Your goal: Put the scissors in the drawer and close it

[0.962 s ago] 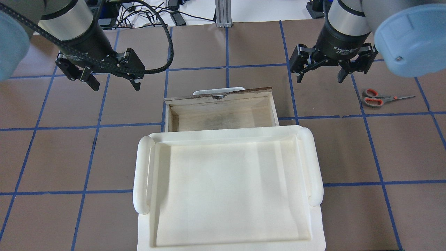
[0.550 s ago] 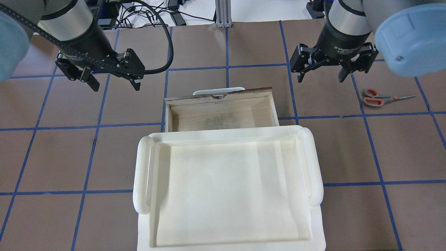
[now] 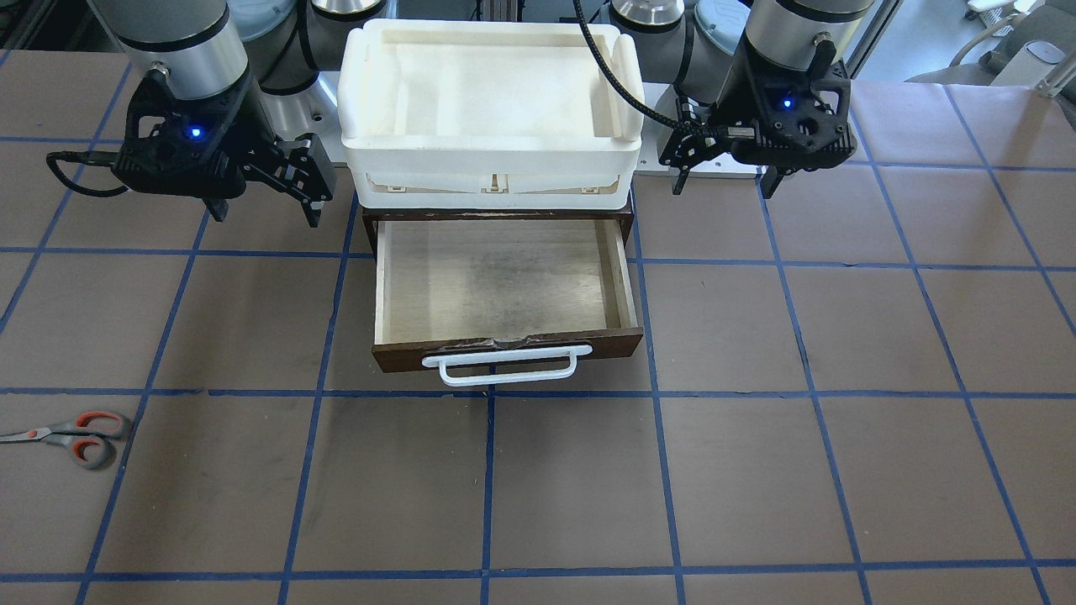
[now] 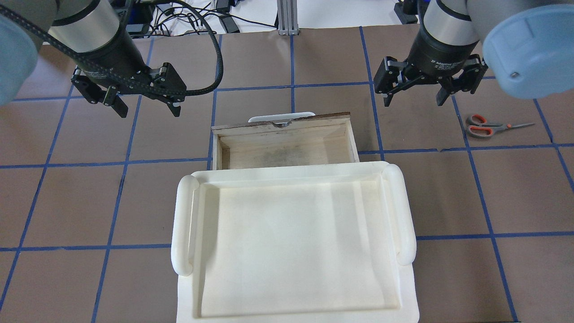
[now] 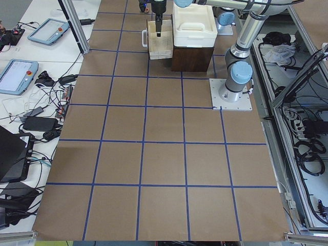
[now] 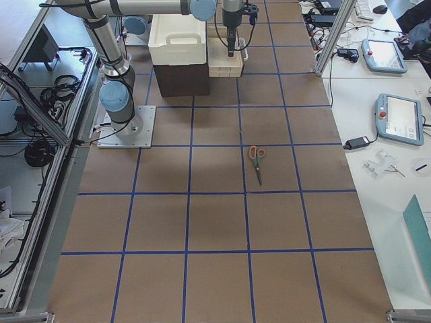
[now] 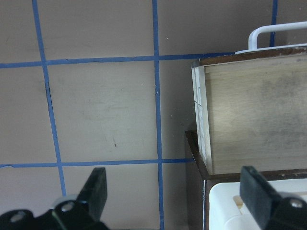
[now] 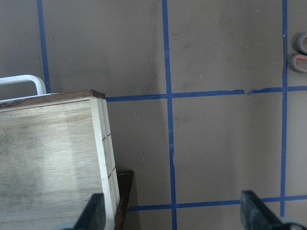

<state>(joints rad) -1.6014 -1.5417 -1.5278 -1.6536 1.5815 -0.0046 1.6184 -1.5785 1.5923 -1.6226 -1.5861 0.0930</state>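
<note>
The scissors (image 4: 486,126) lie flat on the brown table at the far right, handles toward the drawer, blades pointing away; they also show in the front view (image 3: 76,437) and the right side view (image 6: 256,156). The dark brown drawer (image 4: 287,150) stands pulled open and empty, with its white bar handle (image 3: 504,363) at the front. My right gripper (image 4: 413,101) is open and empty, hovering between the drawer and the scissors. My left gripper (image 4: 148,110) is open and empty, hovering left of the drawer. The scissors' handle loops (image 8: 301,52) touch the right wrist view's edge.
A large white plastic tray (image 4: 287,172) sits on top of the dark cabinet (image 3: 370,227) that holds the drawer. Blue tape lines grid the brown table. Cables and tablets lie beyond the table's edges.
My right gripper has not moved. The left gripper, the drawer and the scissors have not moved.
</note>
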